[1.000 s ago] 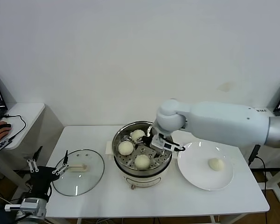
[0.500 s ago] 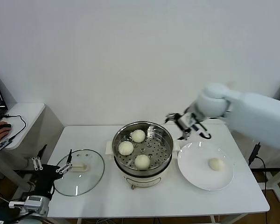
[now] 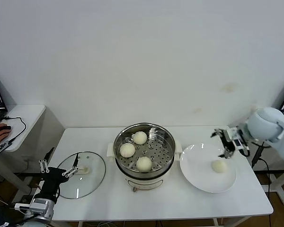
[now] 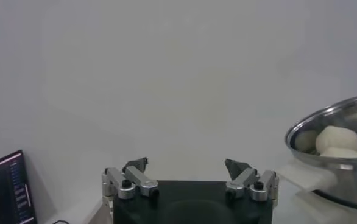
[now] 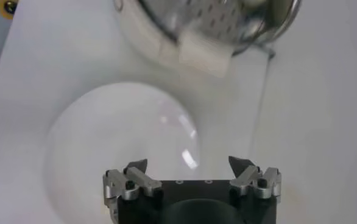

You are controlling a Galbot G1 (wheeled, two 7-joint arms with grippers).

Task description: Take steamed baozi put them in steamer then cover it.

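The head view alone shows the last steamed baozi (image 3: 219, 166) on the plate (image 3: 199, 172), beside the empty, spread-fingered right gripper (image 3: 223, 142). The left gripper (image 3: 58, 169), also spread and empty, hangs over the cover (image 3: 80, 174). No writing is readable.

The right gripper (image 3: 223, 143) hangs empty with jaws spread wide, high above the far right rim of the white plate (image 3: 194, 172). The left gripper (image 3: 57, 166), also spread and empty, sits far left of that plate.
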